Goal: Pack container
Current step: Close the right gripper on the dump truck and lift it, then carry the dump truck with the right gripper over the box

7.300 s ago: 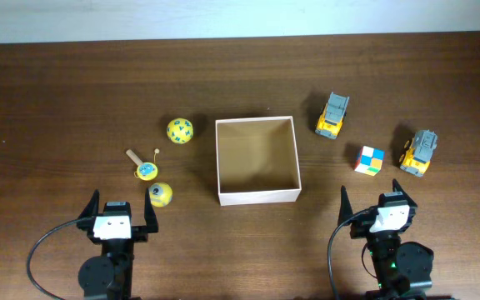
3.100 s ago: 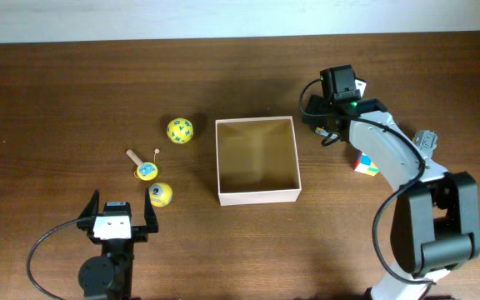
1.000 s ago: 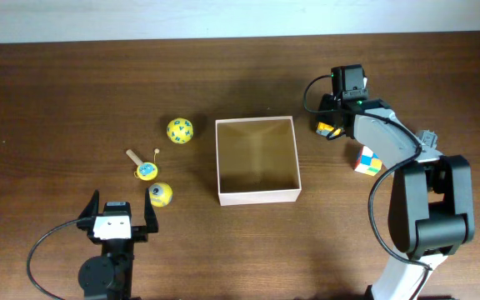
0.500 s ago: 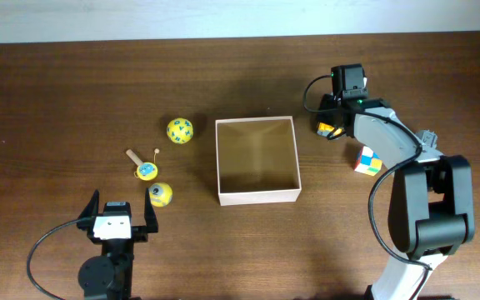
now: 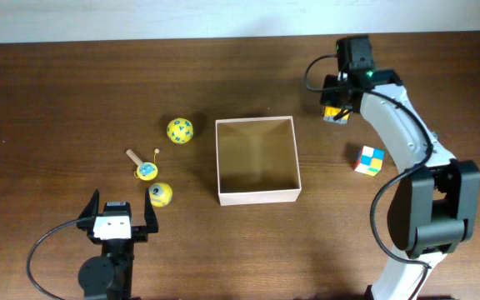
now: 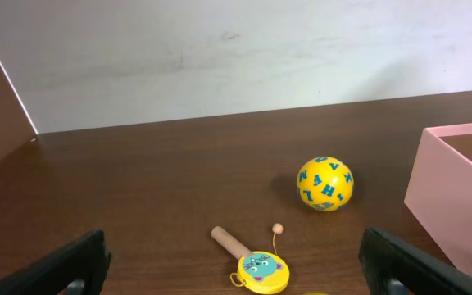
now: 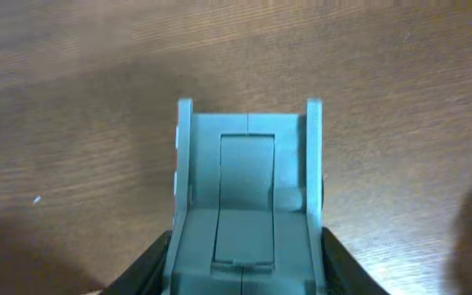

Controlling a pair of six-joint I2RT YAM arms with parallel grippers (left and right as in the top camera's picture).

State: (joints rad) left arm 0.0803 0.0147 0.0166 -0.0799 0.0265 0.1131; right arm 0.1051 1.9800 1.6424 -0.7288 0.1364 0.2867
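Right wrist: fingers [image 7: 151,265] snug around truck [image 7: 248,180]

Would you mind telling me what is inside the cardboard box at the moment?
From overhead, the cardboard box shows only its bare tan floor; no toy lies inside. Nothing covers it there, while the left wrist view shows mostly its pink outer wall.

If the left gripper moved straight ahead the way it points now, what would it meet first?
Probably nothing nearby, as it would pass over the small yellow drum toy; depth is unclear.
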